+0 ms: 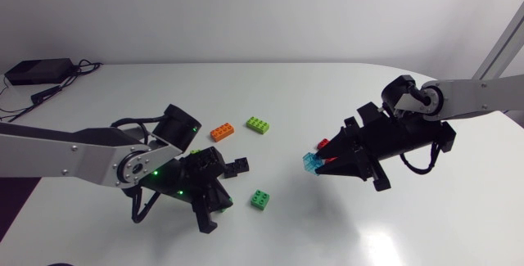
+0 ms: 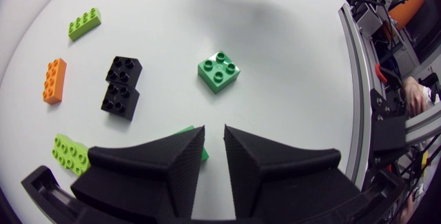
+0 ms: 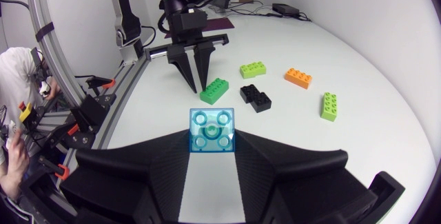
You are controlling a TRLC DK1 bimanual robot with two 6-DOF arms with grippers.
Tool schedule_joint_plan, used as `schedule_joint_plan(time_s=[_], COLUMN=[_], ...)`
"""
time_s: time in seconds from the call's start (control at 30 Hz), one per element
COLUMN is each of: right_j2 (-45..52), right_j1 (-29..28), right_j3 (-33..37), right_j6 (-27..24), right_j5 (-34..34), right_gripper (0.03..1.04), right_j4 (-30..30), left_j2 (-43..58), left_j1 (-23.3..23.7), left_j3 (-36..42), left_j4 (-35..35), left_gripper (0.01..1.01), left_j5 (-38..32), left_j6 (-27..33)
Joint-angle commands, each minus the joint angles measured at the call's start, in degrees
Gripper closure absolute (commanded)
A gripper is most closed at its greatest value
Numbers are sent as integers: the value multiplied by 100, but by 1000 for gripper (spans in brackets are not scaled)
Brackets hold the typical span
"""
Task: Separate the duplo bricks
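My right gripper (image 1: 321, 166) hangs above the table right of the middle, shut on a clear blue brick (image 1: 311, 163) that sits between its fingertips (image 3: 212, 131). My left gripper (image 1: 221, 203) points down at the front left, shut with only a thin slit and nothing between its fingers (image 2: 213, 138). A green brick (image 2: 202, 151) peeks out from under one finger. Another green brick (image 2: 219, 71) lies just ahead of it. Two joined black bricks (image 2: 120, 86) lie beside that, close to the left gripper (image 3: 195, 65).
An orange brick (image 1: 221, 132) and a lime brick (image 1: 259, 124) lie behind the black ones. A second lime brick (image 2: 69, 151) is beside my left gripper. A red brick (image 1: 322, 143) shows behind my right gripper. Green and black bricks lie between the two arms.
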Motion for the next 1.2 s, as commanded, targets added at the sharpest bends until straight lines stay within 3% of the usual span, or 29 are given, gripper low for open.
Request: schedule_joint_plan(time_s=[0.0, 0.07, 0.17, 0.2, 0.43, 0.63, 0.83, 1.17], right_j2=[45, 159, 440, 537, 1223, 1469, 1952, 2330], right_j1=[-16, 10, 186, 256, 827, 1293, 1539, 1610], right_j3=[-109, -57, 40, 66, 515, 1033, 1684, 2053], right_j6=[-140, -9, 378, 580, 1459, 1793, 1811, 1855], right_j5=[-38, 15, 217, 314, 1052, 1896, 2748, 3293], right_gripper=[798, 798, 798, 798, 798, 798, 797, 797], right_j4=[23, 172, 594, 823, 1596, 1570, 1245, 1095], left_j2=[-160, -169, -160, -160, -239, -397, -582, -916], left_j1=[29, 213, 416, 451, 750, 917, 1066, 1233], left_j3=[92, 223, 373, 399, 566, 513, 426, 215], left_j4=[-64, -64, -55, -47, 103, 244, 323, 358], left_gripper=[782, 720, 457, 418, 239, 90, 52, 52], left_j5=[48, 48, 48, 48, 48, -31, -137, -189], left_j6=[-170, -170, -161, -161, -275, -346, -381, -389])
